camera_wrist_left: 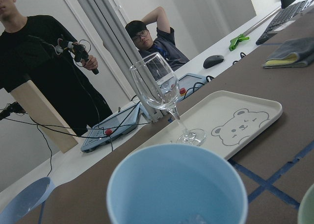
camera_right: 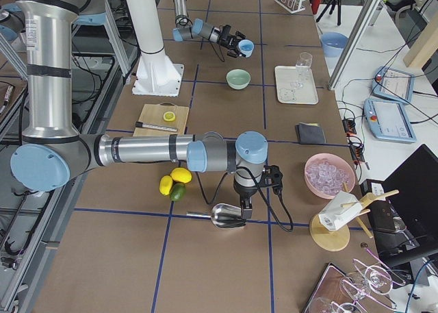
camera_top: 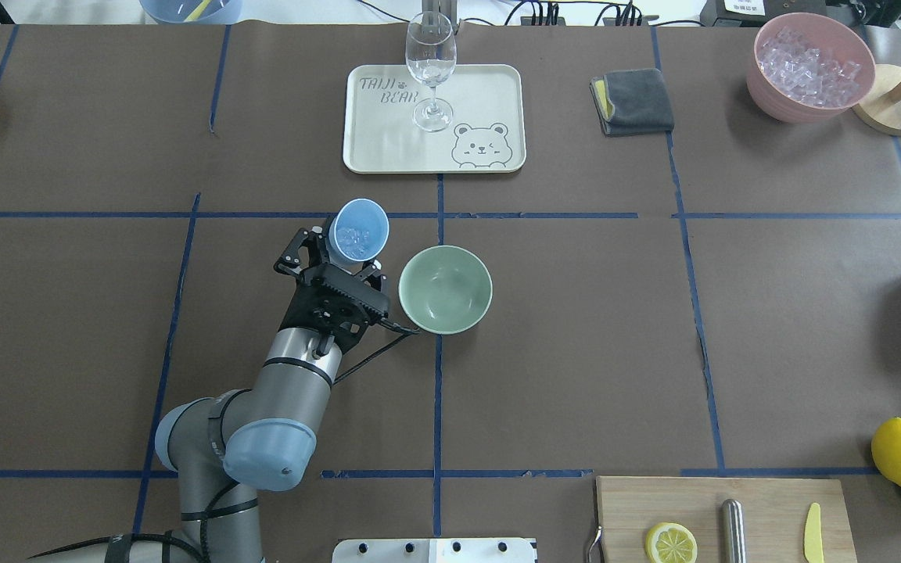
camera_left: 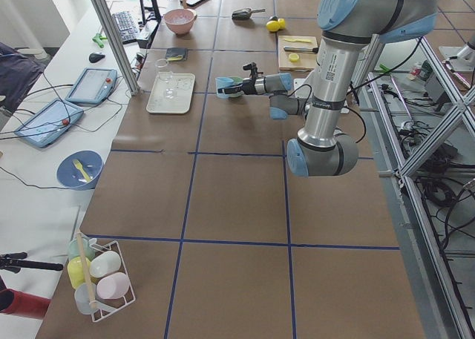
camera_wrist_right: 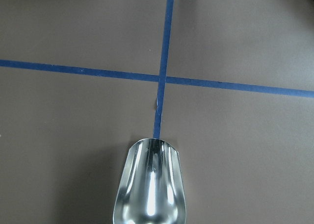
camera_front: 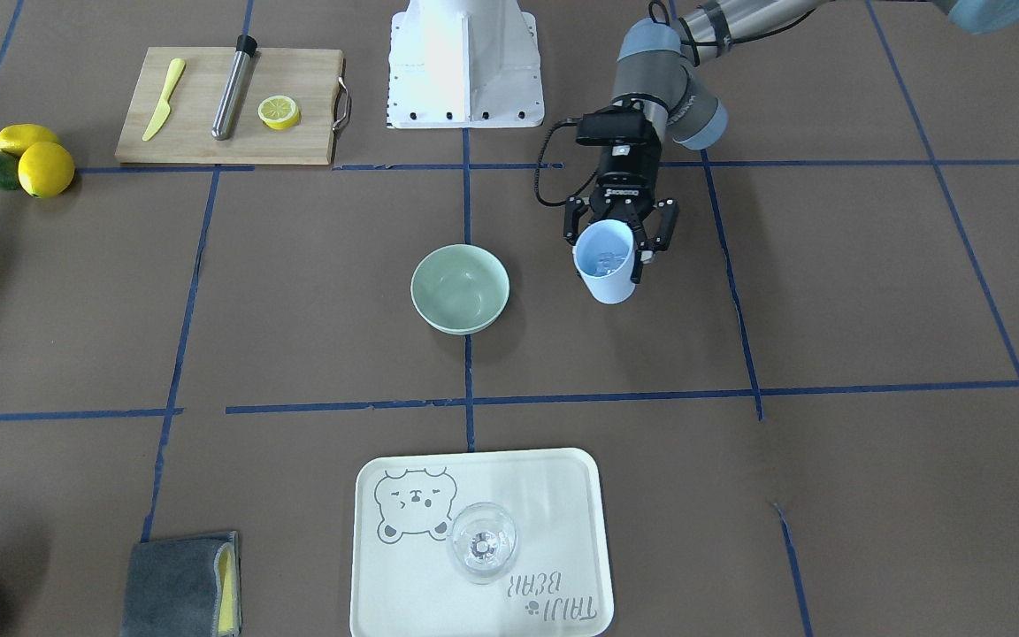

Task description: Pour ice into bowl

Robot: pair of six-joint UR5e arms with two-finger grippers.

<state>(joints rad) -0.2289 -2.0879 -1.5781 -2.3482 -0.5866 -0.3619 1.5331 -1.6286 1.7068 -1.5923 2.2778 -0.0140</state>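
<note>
My left gripper (camera_front: 609,255) is shut on a pale blue cup (camera_front: 607,285) and holds it upright above the table, just beside the mint-green bowl (camera_front: 460,287). Small clear ice cubes (camera_top: 353,238) lie in the cup (camera_top: 360,227). The bowl (camera_top: 445,289) looks empty and stands apart from the cup. In the left wrist view the cup's rim (camera_wrist_left: 176,185) fills the foreground. My right gripper (camera_right: 243,205) is well above a metal scoop (camera_right: 226,217) at the far end of the table. The scoop (camera_wrist_right: 151,189) shows in the right wrist view, the fingers do not.
A cream tray (camera_top: 489,94) with a wine glass (camera_top: 430,66) stands beyond the bowl. A grey cloth (camera_top: 637,100) and a pink bowl of ice (camera_top: 810,66) are at the back right. A cutting board (camera_front: 209,115) with a lemon half, a knife and a metal rod is near the robot's base, with lemons (camera_front: 32,159) beside it.
</note>
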